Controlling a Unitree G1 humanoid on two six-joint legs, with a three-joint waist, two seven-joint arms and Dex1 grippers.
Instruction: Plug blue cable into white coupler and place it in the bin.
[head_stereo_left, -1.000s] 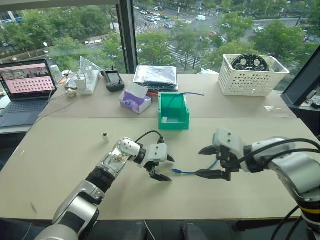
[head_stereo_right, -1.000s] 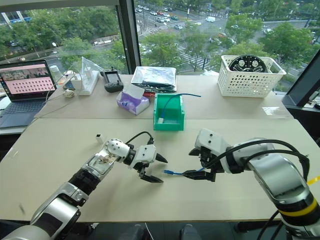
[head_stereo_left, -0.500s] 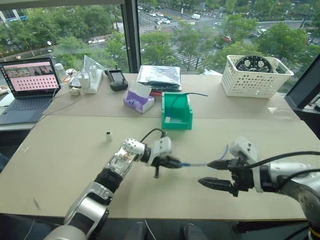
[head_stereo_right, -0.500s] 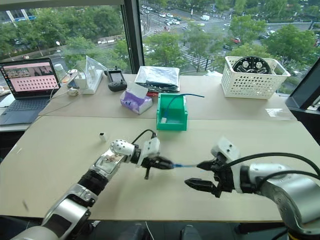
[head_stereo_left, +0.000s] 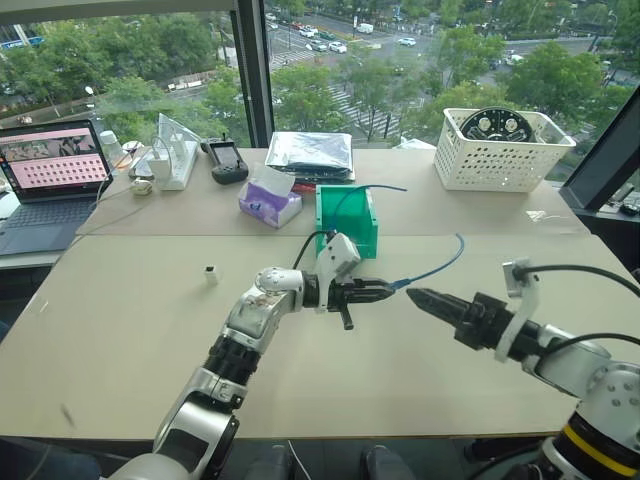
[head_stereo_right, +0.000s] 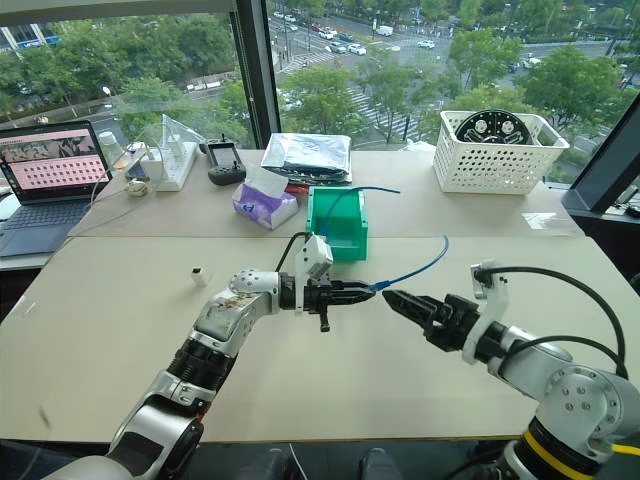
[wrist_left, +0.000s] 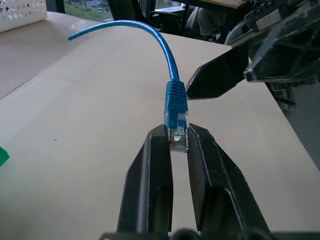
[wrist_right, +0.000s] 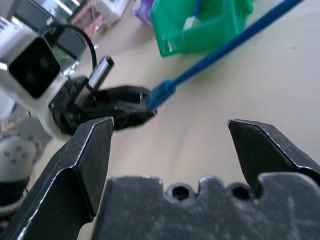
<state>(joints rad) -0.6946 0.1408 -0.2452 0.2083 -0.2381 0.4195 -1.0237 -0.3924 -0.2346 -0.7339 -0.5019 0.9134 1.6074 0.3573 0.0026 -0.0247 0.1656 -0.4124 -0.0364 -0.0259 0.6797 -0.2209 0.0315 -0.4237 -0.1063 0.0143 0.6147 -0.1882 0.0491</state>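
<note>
Left eye view shows 2 pale wooden tables (head_stereo_left: 120, 330) pushed together in front of a big window looking onto trees and a street. At 10 o'clock sits an open laptop (head_stereo_left: 55, 170); at 1 o'clock stands a white perforated basket (head_stereo_left: 497, 152). A purple tissue pack (head_stereo_left: 270, 203) lies at 11 o'clock beside the green bin (head_stereo_left: 347, 222), which stands at 12 o'clock with another blue cord hanging over its rim. No writing or label can be read anywhere.

The left gripper (head_stereo_left: 388, 287) is held above the table's middle, its 2 black fingers clamped tight on the clear plug at the end of the blue cable (head_stereo_left: 440, 263). From there the cable arcs off toward 2 o'clock. In the left wrist view the plug sits squeezed between the fingertips (wrist_left: 159, 145).

The right gripper (head_stereo_left: 420, 297) points at the plug from 3 o'clock, its jaws spread wide and holding nothing; one fingertip is just beside the plug.

The white coupler (head_stereo_left: 211, 274) stands alone on the table at 9 o'clock, well apart from both grippers.
</note>
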